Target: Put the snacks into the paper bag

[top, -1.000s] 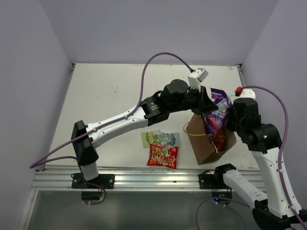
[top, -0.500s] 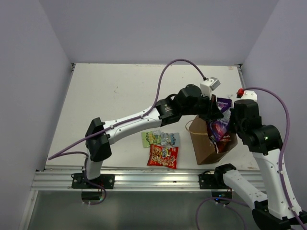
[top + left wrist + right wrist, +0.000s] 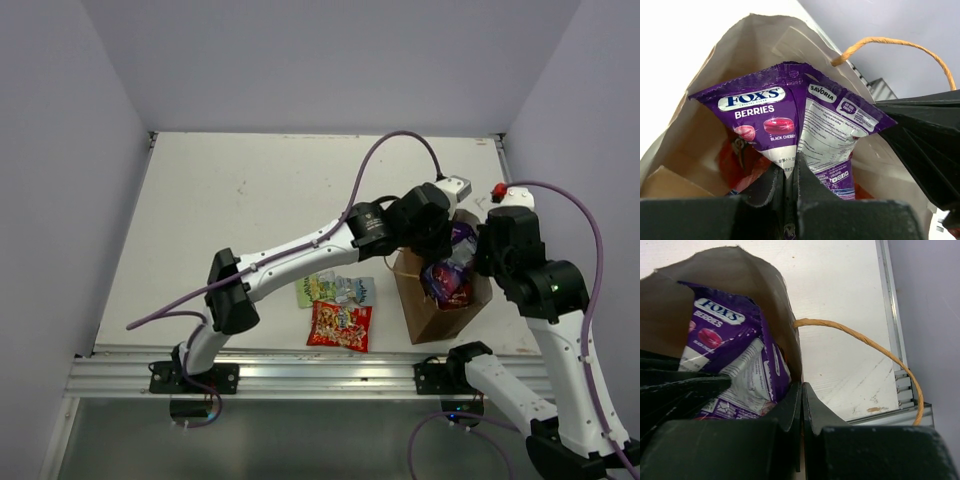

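Observation:
The brown paper bag [image 3: 424, 298] stands at the right front of the table, mouth up. My left gripper [image 3: 788, 167] is shut on the purple Fox's Berries packet [image 3: 775, 117] and holds it inside the bag's mouth; it also shows in the top view [image 3: 446, 270]. Red packaging [image 3: 737, 162] lies lower in the bag. My right gripper [image 3: 801, 390] is shut on the bag's wall [image 3: 785, 335], beside a tan loop handle [image 3: 865, 342]. A green packet [image 3: 312, 288], a pale blue-white packet [image 3: 356, 290] and a red-orange printed packet [image 3: 339, 325] lie on the table left of the bag.
The table's metal front rail [image 3: 300, 365] runs just below the loose packets. The right wall is close behind the right arm [image 3: 545, 285]. The left arm [image 3: 300, 250] stretches across the table toward the bag.
My left gripper has moved right and down, taking the purple packet from above the bag into its mouth. The right gripper has stayed on the bag's wall.

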Controlling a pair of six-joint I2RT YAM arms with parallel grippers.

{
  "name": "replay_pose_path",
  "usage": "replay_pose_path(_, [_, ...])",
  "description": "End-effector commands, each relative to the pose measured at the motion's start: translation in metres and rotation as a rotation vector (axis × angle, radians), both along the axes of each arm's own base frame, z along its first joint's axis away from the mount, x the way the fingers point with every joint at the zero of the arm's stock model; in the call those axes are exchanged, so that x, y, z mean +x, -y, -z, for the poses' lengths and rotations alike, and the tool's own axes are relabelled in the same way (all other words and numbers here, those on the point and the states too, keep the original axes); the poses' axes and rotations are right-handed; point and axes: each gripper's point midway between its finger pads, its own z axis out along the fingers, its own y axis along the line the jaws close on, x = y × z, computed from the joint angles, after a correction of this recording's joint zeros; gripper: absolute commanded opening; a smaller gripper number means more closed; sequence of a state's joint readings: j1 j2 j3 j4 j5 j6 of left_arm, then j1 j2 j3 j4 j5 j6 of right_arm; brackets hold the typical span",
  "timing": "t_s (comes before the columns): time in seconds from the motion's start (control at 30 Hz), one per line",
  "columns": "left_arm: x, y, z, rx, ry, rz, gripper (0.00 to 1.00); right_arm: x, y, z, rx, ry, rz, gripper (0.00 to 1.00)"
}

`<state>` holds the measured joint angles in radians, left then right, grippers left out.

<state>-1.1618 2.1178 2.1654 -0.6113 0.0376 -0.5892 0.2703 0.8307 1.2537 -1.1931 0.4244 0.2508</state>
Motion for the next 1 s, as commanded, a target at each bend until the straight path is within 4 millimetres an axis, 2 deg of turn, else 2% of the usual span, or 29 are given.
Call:
replay_pose_path(0.0, [0.011, -0.023, -0.009, 0.111, 0.089, -0.059, 0.0, 0.008, -0.008, -0.011, 0.033, 0.041, -0.024, 0.0])
replay_pose_path(0.07, [0.012, -0.022, -0.039, 0.048, 0.139, -0.042, 0.16, 0.01, -0.009, -0.011, 0.035, 0.039, -0.027, 0.0])
replay_pose_path(0.1, [0.013, -0.014, -0.065, -0.034, 0.197, -0.022, 0.27, 0.01, -0.01, -0.011, 0.034, 0.035, -0.031, 0.0])
replay_pose_path(0.13, [0.013, -0.014, -0.072, -0.059, 0.226, -0.016, 0.59, 0.011, -0.01, -0.011, 0.037, 0.036, -0.031, 0.0])
replay_pose_path(0.17, [0.005, -0.022, -0.111, -0.13, 0.301, -0.007, 0.72, 0.012, -0.011, -0.011, 0.037, 0.036, -0.035, 0.0])
replay_pose_path(0.2, [0.004, -0.021, -0.127, -0.192, 0.344, -0.015, 0.86, 0.012, -0.011, -0.011, 0.037, 0.037, -0.034, 0.0])
replay_pose_path(0.23, [0.001, -0.038, -0.163, -0.257, 0.389, -0.05, 0.94, 0.013, -0.012, -0.011, 0.037, 0.038, -0.036, 0.0])
replay_pose_path(0.27, [0.0, -0.045, -0.176, -0.283, 0.413, -0.064, 0.98, 0.014, -0.012, -0.01, 0.034, 0.031, -0.038, 0.0])
replay_pose_path(0.3, [0.001, -0.052, -0.179, -0.284, 0.423, -0.087, 1.0, 0.014, -0.012, -0.01, 0.034, 0.031, -0.038, 0.0])
replay_pose_path(0.33, [0.008, -0.073, -0.195, -0.285, 0.45, -0.162, 1.0, 0.014, -0.012, -0.01, 0.034, 0.03, -0.041, 0.0])
replay_pose_path(0.37, [0.012, -0.086, -0.194, -0.256, 0.453, -0.205, 1.0, 0.015, -0.013, -0.009, 0.033, 0.027, -0.043, 0.0])
replay_pose_path(0.4, [0.018, -0.098, -0.17, -0.187, 0.45, -0.251, 1.0, 0.015, -0.013, -0.01, 0.035, 0.028, -0.044, 0.0])
replay_pose_path(0.43, [0.027, -0.137, -0.184, -0.181, 0.484, -0.387, 1.0, 0.015, -0.013, -0.01, 0.035, 0.028, -0.044, 0.0])
replay_pose_path(0.47, [0.031, -0.15, -0.139, -0.088, 0.478, -0.424, 1.0, 0.015, -0.013, -0.01, 0.033, 0.03, -0.044, 0.0])
replay_pose_path(0.5, [0.037, -0.173, -0.127, -0.041, 0.496, -0.494, 1.0, 0.016, -0.012, -0.011, 0.032, 0.033, -0.044, 0.0])
replay_pose_path(0.53, [0.037, -0.197, -0.125, -0.033, 0.489, -0.535, 1.0, 0.015, -0.012, -0.012, 0.032, 0.034, -0.044, 0.0])
replay_pose_path(0.57, [0.034, -0.213, -0.08, 0.076, 0.429, -0.54, 1.0, 0.015, -0.012, -0.012, 0.031, 0.033, -0.047, 0.0])
replay_pose_path(0.6, [0.03, -0.22, -0.058, 0.116, 0.37, -0.518, 1.0, 0.015, -0.012, -0.012, 0.03, 0.032, -0.046, 0.0])
replay_pose_path(0.63, [0.033, -0.235, -0.038, 0.165, 0.314, -0.54, 1.0, 0.014, -0.012, -0.012, 0.026, 0.031, -0.049, 0.0])
replay_pose_path(0.67, [0.024, -0.245, 0.004, 0.254, 0.25, -0.516, 1.0, 0.014, -0.012, -0.012, 0.026, 0.032, -0.049, 0.0])
replay_pose_path(0.73, [0.006, -0.247, 0.037, 0.285, 0.153, -0.452, 1.0, 0.015, -0.012, -0.011, 0.029, 0.032, -0.051, 0.0])
replay_pose_path(0.77, [-0.003, -0.246, 0.066, 0.295, 0.119, -0.416, 1.0, 0.015, -0.013, -0.01, 0.031, 0.028, -0.054, 0.0])
replay_pose_path(0.8, [-0.013, -0.242, 0.077, 0.281, 0.072, -0.374, 1.0, 0.016, -0.015, -0.01, 0.035, 0.027, -0.061, 0.0])
replay_pose_path(0.9, [-0.028, -0.238, 0.114, 0.316, -0.011, -0.324, 1.0, 0.017, -0.016, -0.009, 0.039, 0.021, -0.066, 0.0])
replay_pose_path(0.97, [-0.033, -0.24, 0.13, 0.362, -0.05, -0.311, 1.0, 0.016, -0.016, -0.009, 0.039, 0.024, -0.067, 0.0])
